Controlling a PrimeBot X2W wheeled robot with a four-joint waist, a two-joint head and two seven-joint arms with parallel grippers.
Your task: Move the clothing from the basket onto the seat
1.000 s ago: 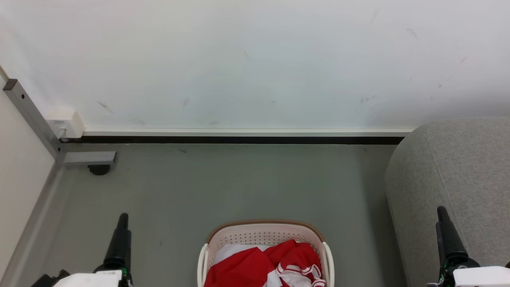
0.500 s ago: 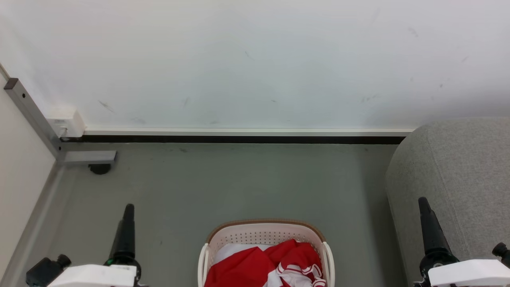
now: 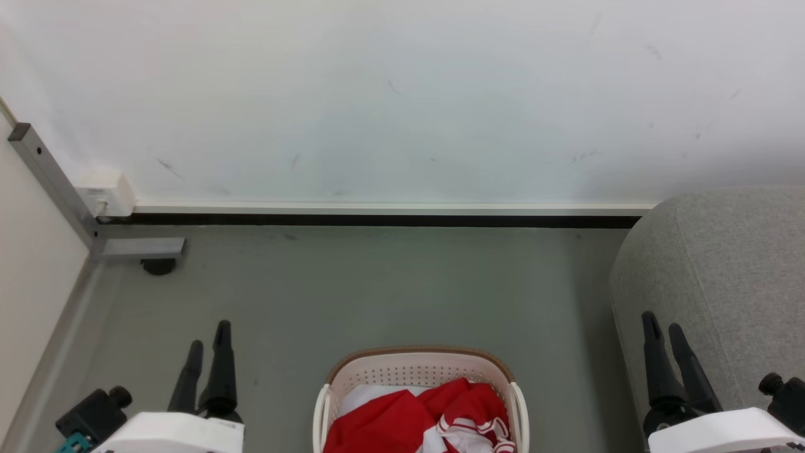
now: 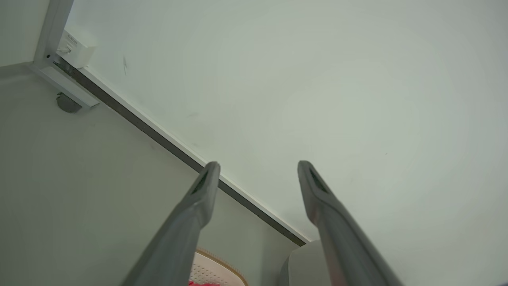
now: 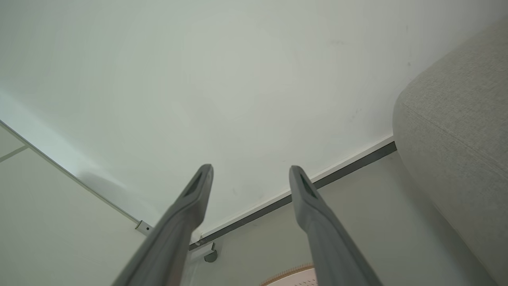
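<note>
The cream-white basket [image 3: 418,368] with its brown rim stands on the floor at the bottom middle of the head view. Red clothing [image 3: 402,418] with white panels and striped trim is piled inside it. The grey sofa seat [image 3: 729,264] rises at the right. My left gripper [image 3: 209,336] is open and empty, left of the basket. My right gripper [image 3: 661,323] is open and empty in front of the sofa's side. The left wrist view shows my left gripper [image 4: 257,169] before the wall, with the basket rim [image 4: 222,264] and sofa edge [image 4: 299,264] low down. The right wrist view shows my right gripper [image 5: 250,171], the sofa [image 5: 456,131] and the basket rim [image 5: 289,274].
A white wall [image 3: 402,94] with a dark skirting strip [image 3: 377,221] closes the far side. A grey metal frame leg [image 3: 135,248] with a black foot and a white box [image 3: 104,192] stand at the far left. Grey floor [image 3: 377,289] lies between basket and wall.
Both arms have risen and rolled, so each gripper now shows two separate fingers instead of one. The left gripper shifted right, the right one left. Basket and clothing have not moved.
</note>
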